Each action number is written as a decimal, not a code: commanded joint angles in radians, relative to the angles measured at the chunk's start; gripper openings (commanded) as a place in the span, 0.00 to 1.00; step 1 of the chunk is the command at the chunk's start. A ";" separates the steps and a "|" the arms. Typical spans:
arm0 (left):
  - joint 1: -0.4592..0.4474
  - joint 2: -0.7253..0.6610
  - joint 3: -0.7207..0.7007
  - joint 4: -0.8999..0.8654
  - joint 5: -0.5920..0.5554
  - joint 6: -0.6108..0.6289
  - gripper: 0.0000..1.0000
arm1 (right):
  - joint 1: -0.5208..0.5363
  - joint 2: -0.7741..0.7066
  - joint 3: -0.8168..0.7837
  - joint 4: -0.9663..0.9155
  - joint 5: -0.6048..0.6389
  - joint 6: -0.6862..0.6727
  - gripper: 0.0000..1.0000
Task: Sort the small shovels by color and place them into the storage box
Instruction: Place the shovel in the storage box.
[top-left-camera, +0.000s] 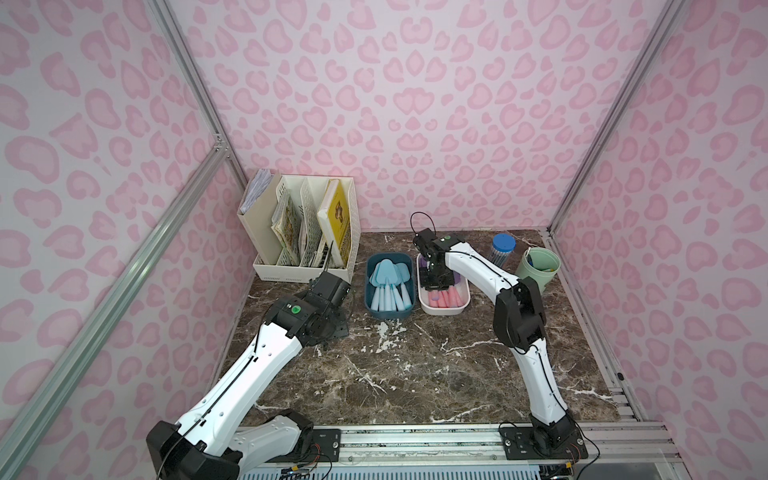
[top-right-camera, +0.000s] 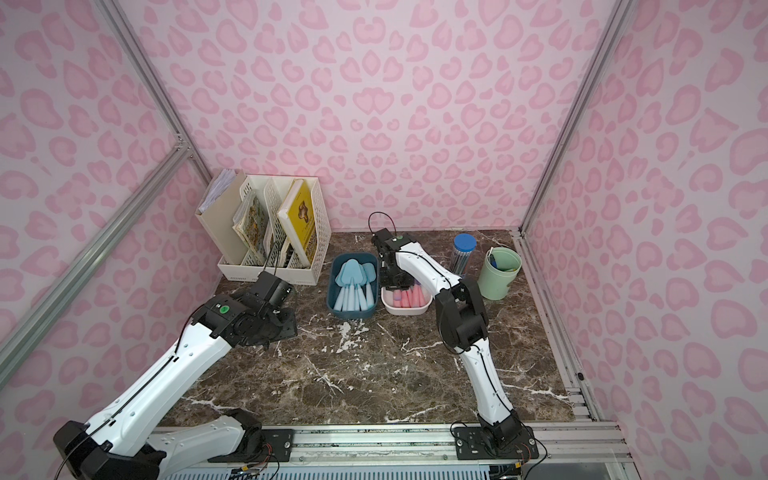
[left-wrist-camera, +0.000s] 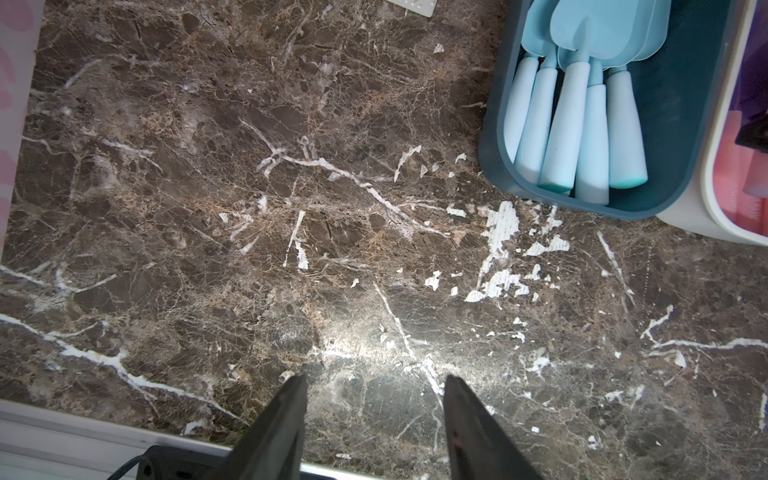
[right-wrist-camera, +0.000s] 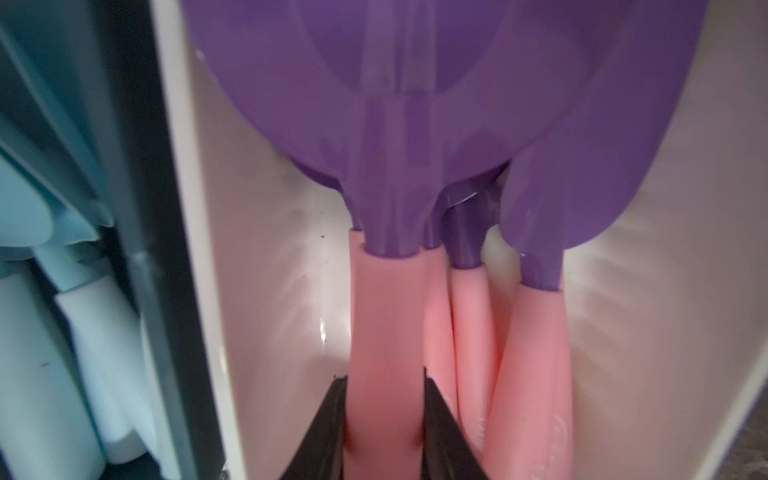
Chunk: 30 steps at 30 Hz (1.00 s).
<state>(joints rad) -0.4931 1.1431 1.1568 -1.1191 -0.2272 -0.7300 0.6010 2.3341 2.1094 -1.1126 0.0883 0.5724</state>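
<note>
Right end effector (right-wrist-camera: 383, 376) is gripping the pink handle of a purple shovel (right-wrist-camera: 386, 137) inside the white box (top-left-camera: 429, 311) near the desk's (top-left-camera: 415, 374) far edge | left end effector (left-wrist-camera: 376, 384) is hanging open, empty | risk: opening fingers (right-wrist-camera: 324, 424) could be pushing neighbouring shovels (right-wrist-camera: 536, 365) crooked.

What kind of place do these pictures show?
Most likely a robot test booth staged as a study corner: pink spotted wall panels in a bare aluminium frame, two white robot arms bolted to a metal rail, and a cream plastic file rack holding books on a brown marble-patterned tabletop.
</note>
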 joint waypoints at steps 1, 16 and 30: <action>0.001 0.007 0.000 -0.012 -0.013 0.009 0.57 | 0.001 0.011 -0.005 -0.011 -0.008 -0.001 0.23; 0.000 0.027 0.009 -0.005 -0.008 0.005 0.57 | -0.001 0.033 -0.022 0.002 0.001 0.003 0.44; 0.017 0.038 0.090 0.031 -0.106 0.098 0.65 | 0.001 -0.338 -0.146 0.110 0.162 -0.055 0.59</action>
<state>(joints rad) -0.4885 1.1767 1.2385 -1.1160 -0.2859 -0.6922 0.6098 2.0880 2.0392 -1.0866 0.1783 0.5678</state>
